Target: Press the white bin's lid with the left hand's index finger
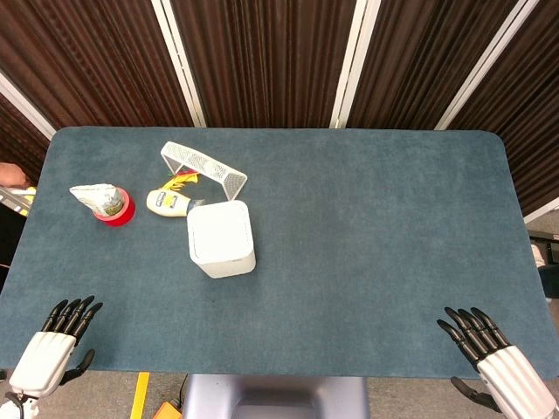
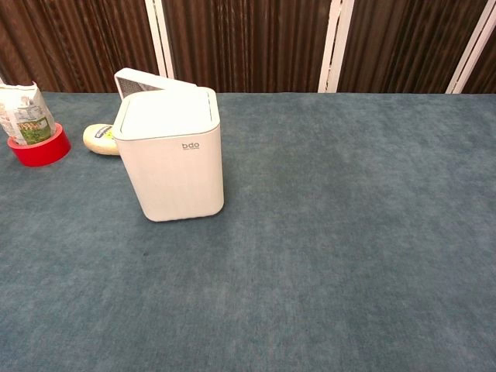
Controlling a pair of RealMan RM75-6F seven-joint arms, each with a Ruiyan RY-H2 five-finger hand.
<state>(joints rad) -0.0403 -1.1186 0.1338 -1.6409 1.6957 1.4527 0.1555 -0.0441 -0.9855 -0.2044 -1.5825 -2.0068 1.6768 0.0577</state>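
The white bin stands left of the table's middle, its flat lid closed and facing up. In the chest view the bin shows a small logo on its front. My left hand lies at the near left edge of the table, fingers stretched forward and apart, holding nothing, well short of the bin. My right hand lies at the near right edge in the same way, empty. Neither hand shows in the chest view.
Behind the bin a white mesh rack stands, with a yellow packet beside it. A crumpled bag sits in a red bowl at the far left. Blue cloth covers the table.
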